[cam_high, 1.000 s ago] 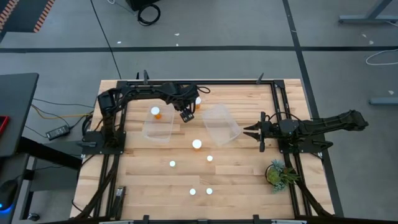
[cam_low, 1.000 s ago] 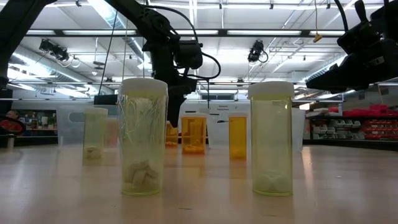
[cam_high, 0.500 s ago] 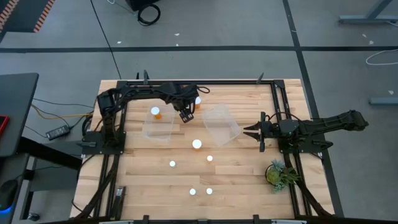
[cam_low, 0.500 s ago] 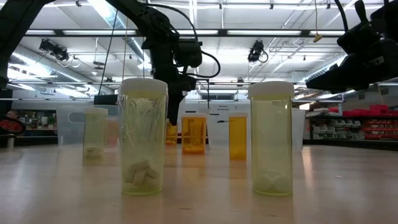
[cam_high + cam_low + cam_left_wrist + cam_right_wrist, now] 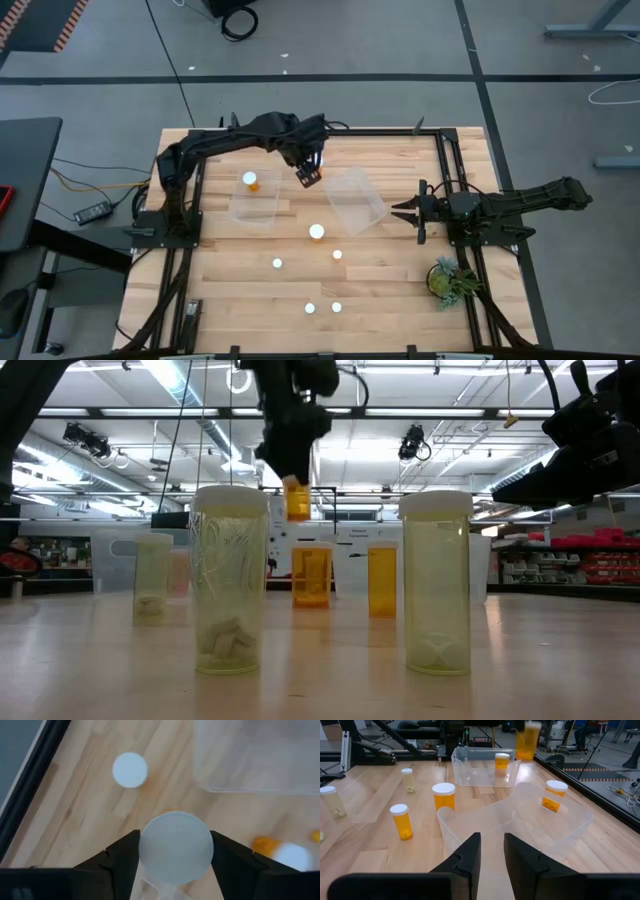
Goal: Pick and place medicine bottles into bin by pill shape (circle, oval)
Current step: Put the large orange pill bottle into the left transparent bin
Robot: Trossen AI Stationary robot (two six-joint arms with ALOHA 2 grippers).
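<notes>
Two bins mid-worktop, bottles around them

One bottle [image 5: 251, 181] stands in the left bin [image 5: 255, 203]; the right bin [image 5: 356, 199] lies beside it.

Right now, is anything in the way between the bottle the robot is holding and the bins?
Nothing visible is. The left gripper holds an orange bottle up in the air, between the left bin and the right bin. The other bottles stand on the table below it.

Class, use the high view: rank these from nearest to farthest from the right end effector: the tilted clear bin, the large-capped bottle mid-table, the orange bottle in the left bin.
1. Tilted clear bin, just beside the right end effector.
2. Large-capped bottle, mid-table.
3. Orange bottle, inside the left bin.
</notes>
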